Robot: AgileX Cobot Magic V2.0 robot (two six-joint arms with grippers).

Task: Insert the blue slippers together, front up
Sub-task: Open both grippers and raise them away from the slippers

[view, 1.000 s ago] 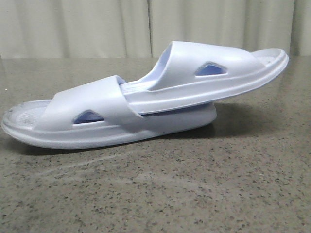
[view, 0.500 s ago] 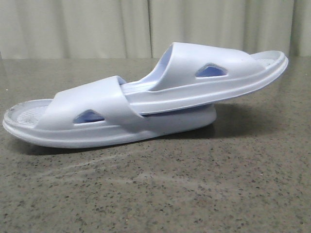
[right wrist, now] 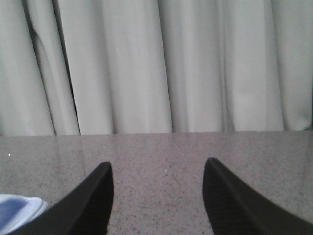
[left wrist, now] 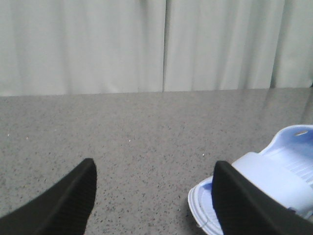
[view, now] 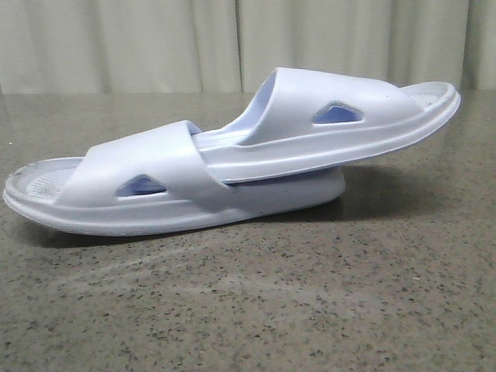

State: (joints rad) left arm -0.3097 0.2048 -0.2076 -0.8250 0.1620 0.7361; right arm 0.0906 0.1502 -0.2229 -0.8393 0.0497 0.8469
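Two pale lavender-blue slippers lie nested on the table in the front view. The lower slipper rests flat, toe to the left. The upper slipper has its heel pushed under the lower one's strap and its toe raised to the right. Neither gripper shows in the front view. My left gripper is open over bare table, one end of a slipper beside and partly behind one fingertip. My right gripper is open and holds nothing; a slipper edge peeks in at the frame's corner.
The grey speckled table stretches out on all sides of the slippers. Pale curtains hang behind its far edge.
The nested slippers have barely shifted, the upper one settling a touch. Nothing else differs in the front view.
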